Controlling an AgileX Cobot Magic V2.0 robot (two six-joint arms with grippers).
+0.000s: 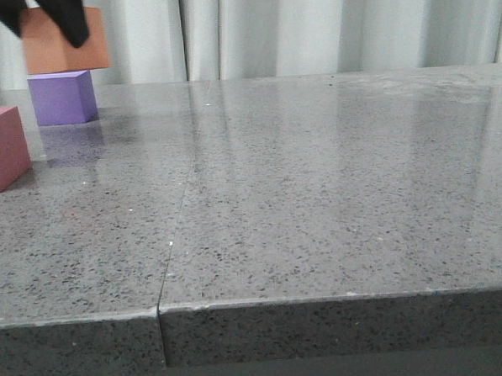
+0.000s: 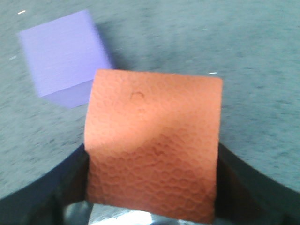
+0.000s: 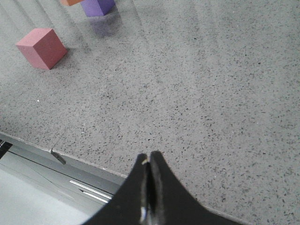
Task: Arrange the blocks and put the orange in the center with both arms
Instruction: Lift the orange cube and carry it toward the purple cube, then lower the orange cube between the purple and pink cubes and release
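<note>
Holding the orange cube (image 1: 65,46) up off the speckled grey surface (image 1: 319,201), the left gripper (image 1: 53,17) is clamped on it off to one side of the purple cube (image 1: 62,98). Pink cube (image 1: 0,148) sits nearer, apart. Right gripper (image 3: 149,161) hangs over the near edge, fingers pinched together, empty.

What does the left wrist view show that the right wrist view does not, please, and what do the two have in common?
Only the left wrist view shows the left gripper shut on the orange cube, with the small dent in its face. Only the right wrist view shows the pink cube, the table edge and the right gripper, shut and empty. Both show the purple cube resting on the grey speckled table.
</note>
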